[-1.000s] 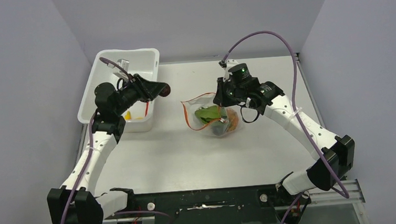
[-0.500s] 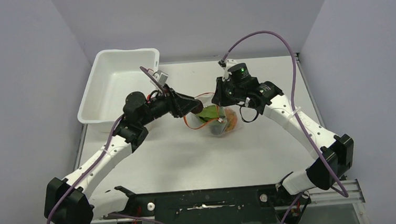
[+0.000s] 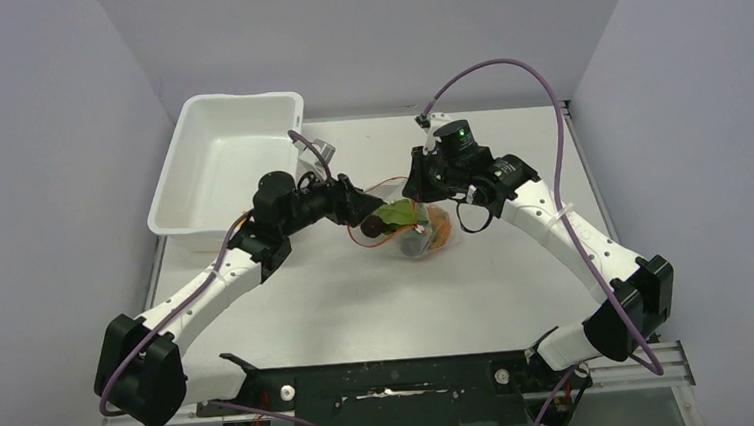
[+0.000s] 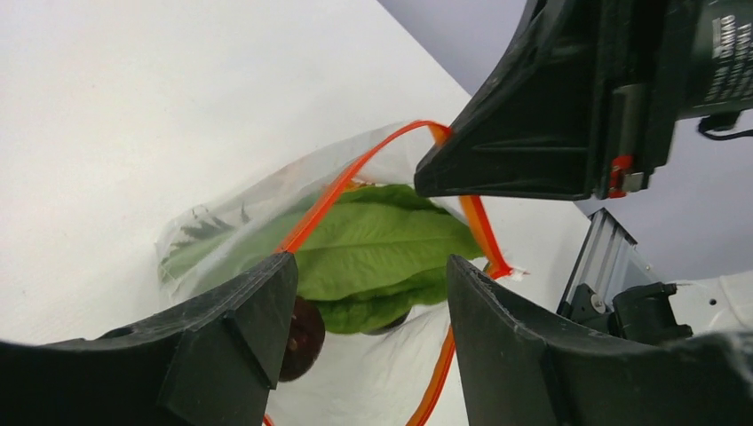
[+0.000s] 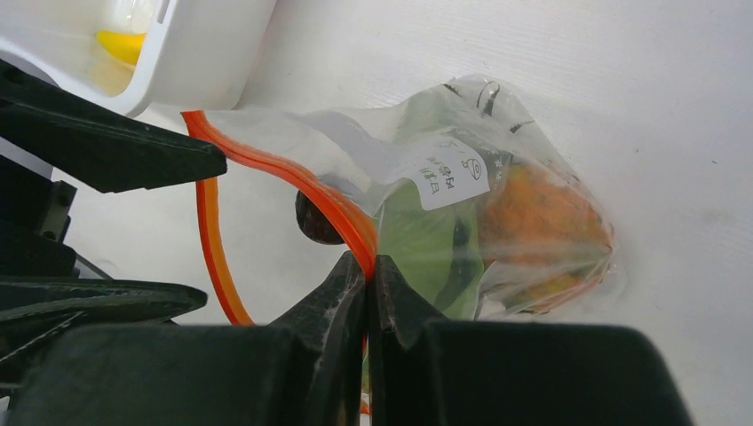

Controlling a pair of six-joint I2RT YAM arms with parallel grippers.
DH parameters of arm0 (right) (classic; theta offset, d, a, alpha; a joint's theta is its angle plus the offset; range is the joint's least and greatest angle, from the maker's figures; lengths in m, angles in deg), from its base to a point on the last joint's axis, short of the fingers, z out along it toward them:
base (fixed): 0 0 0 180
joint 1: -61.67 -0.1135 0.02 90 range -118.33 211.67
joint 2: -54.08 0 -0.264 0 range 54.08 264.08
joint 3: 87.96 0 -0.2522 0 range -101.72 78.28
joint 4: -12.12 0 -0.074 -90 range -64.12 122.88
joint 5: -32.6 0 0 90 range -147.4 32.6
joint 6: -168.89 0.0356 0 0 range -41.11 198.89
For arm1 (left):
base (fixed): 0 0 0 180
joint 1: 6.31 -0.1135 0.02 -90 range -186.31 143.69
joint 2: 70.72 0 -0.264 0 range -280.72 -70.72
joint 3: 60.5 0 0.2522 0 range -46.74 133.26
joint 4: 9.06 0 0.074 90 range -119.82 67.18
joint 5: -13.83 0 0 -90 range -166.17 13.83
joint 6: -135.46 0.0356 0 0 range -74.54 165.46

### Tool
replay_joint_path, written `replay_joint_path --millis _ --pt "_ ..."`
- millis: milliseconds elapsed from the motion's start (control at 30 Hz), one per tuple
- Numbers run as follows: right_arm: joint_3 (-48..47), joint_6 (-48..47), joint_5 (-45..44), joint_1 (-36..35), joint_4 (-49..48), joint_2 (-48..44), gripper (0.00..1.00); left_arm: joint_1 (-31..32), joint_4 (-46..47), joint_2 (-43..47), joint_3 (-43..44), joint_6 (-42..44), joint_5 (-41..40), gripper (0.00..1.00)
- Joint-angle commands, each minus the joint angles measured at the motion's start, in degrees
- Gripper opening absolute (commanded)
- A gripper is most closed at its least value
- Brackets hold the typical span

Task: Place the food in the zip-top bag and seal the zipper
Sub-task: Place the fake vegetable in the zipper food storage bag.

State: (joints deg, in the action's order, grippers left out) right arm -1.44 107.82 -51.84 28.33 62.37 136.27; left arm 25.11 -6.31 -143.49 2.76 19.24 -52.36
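The clear zip-top bag (image 3: 424, 232) lies mid-table with its mouth held open to the left. Its red zipper (image 4: 336, 191) curves round the mouth. Inside are a green leaf (image 4: 377, 244) and an orange pineapple (image 5: 533, 213). My right gripper (image 5: 367, 264) is shut on the zipper strip (image 5: 342, 213) and holds the upper edge up; it also shows in the top view (image 3: 420, 198). My left gripper (image 4: 371, 284) is open at the mouth (image 3: 366, 217). A small dark brown round piece (image 4: 302, 337) sits just inside, beside my left finger (image 4: 231, 337).
The large white tub (image 3: 219, 164) stands at the back left, behind my left arm. A yellow banana (image 5: 120, 44) lies in it. The two grippers are close together over the bag. Grey walls enclose the table on three sides.
My left arm swung right from over the tub to the bag mouth, carrying the dark brown piece. Its jaws now stand open with the piece inside the mouth. The right gripper held still.
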Motion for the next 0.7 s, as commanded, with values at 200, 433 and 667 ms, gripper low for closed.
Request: replay_joint_path --millis 200,433,667 --pt "-1.4 -0.6 0.9 0.3 -4.7 -1.0 0.01 -0.4 -10.3 2.4 5.6 4.8 -9.8 0.68" --pt "-0.1 -1.4 0.0 0.3 -4.6 -2.5 0.01 -4.9 -18.1 5.4 8.2 4.2 -19.9 0.69" --pt "1.6 -1.5 0.2 0.3 -5.3 -3.7 0.02 -18.0 -27.8 6.4 11.0 -1.0 -23.0 0.73"
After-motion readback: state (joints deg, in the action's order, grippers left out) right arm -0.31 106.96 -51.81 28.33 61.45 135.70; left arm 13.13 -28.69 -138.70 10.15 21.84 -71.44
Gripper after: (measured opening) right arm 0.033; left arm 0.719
